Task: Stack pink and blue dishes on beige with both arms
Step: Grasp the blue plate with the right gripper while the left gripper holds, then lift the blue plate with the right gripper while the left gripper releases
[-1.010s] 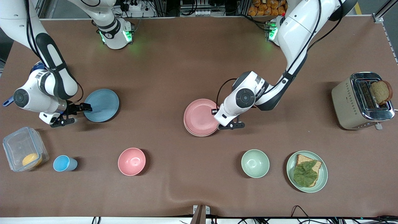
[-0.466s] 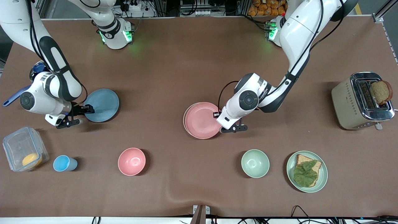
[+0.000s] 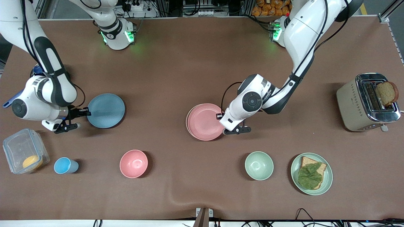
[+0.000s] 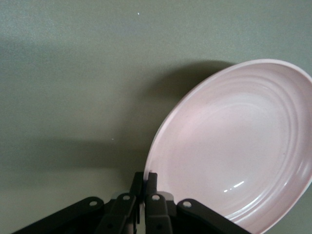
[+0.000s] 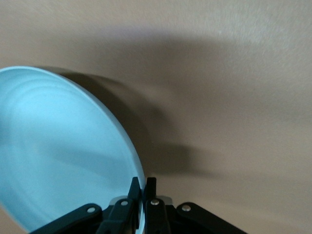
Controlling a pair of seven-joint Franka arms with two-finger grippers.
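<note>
The right arm's dark two-finger gripper (image 3: 82, 111) is closing on the rim of the flat round light blue matte plate (image 3: 106, 110), on the brown table (image 3: 176, 66), well toward the right arm's end from the flat round pale pink matte plate (image 3: 205, 121). That pink plate lies tilted on the flat round cream-beige plate (image 3: 187, 122), of which only an edge shows. The left arm's dark two-finger gripper (image 3: 221, 117) pinches the pink plate's rim on the side toward the left arm's end.
</note>
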